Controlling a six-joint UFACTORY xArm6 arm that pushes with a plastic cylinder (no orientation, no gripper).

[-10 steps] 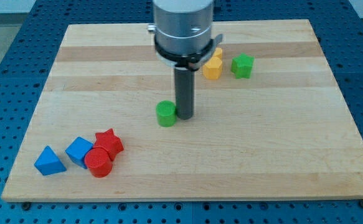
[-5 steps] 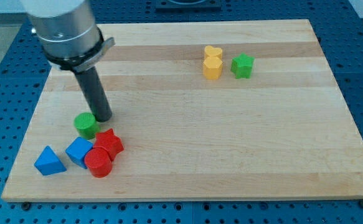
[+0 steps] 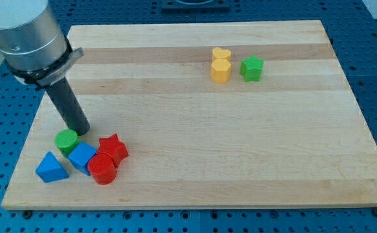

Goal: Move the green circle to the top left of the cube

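resting on a blue pegboard, a pale wooden board (image 3: pixel 240 168) fills the view. my tip (image 3: pixel 80 131), a plain dark rod with nothing to open or close, touches the green circle block (image 3: pixel 66 140) from its 2 o'clock. the circle sits touching the blue cube block (image 3: pixel 82 157) at the cube's 11 o'clock. placement looks nearly done; judging by this, only a slight nudge or a withdrawal is needed.

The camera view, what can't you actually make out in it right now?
- Arm above the rod: cut off by the view's top and left edges.
- Yellow blocks: two touching; the upper one's front is hidden by the lower.
- Blue cube: its right side is covered by the red cylinder.
- My tip and the green circle: contact is unclear.
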